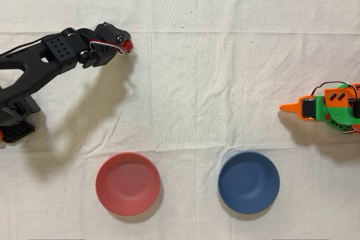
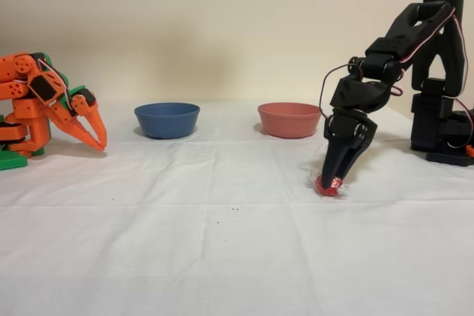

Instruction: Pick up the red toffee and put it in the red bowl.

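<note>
The red toffee (image 1: pixel 129 45) sits in the upper left of the overhead view, at the very tip of the black arm's pincer (image 1: pixel 125 45), and in the fixed view it shows right of centre (image 2: pixel 329 186), resting on the white cloth of the table (image 2: pixel 222 257) with the pincer (image 2: pixel 333 180) coming down onto it from above. The two fingers are drawn close about the candy and pinch it, its red foil bulging out below the tips. The toffee is small and roundish; a bit of clear, crinkled wrapper shows at its edges in the fixed view, but it is too small to tell which way a twisted end points or where its long axis runs. The pincer itself points towards the right in the overhead view and tilts steeply downward in the fixed view. The red bowl (image 1: pixel 127 184) stands at the lower left of the overhead view, well apart from the toffee, with the blue bowl (image 1: pixel 248 182) to its right; in the fixed view the red bowl (image 2: pixel 289 120) is behind and to the left of the pincer, and the blue bowl (image 2: pixel 167 120) further left. The orange arm (image 1: pixel 329 108) stands idle at the right edge of the overhead view. No writing or label can be read on anything.
</note>
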`<state>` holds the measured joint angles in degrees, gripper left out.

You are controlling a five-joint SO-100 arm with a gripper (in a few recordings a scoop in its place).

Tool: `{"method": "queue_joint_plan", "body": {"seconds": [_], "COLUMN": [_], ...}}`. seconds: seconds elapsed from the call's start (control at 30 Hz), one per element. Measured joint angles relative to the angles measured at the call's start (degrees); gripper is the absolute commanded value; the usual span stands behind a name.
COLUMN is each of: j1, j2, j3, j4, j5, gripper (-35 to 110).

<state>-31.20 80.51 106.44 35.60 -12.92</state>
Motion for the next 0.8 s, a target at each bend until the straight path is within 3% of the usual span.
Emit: {"method": "queue_joint_plan", "body": {"seconds": [0.37, 0.8], "j1": [1.2, 11.8], "j2": [12.3, 22.9], "j3": [2.4, 1.8], "j4": [7.8, 14.2], "j5": [-0.5, -7.7], "gripper": [6, 6]}}
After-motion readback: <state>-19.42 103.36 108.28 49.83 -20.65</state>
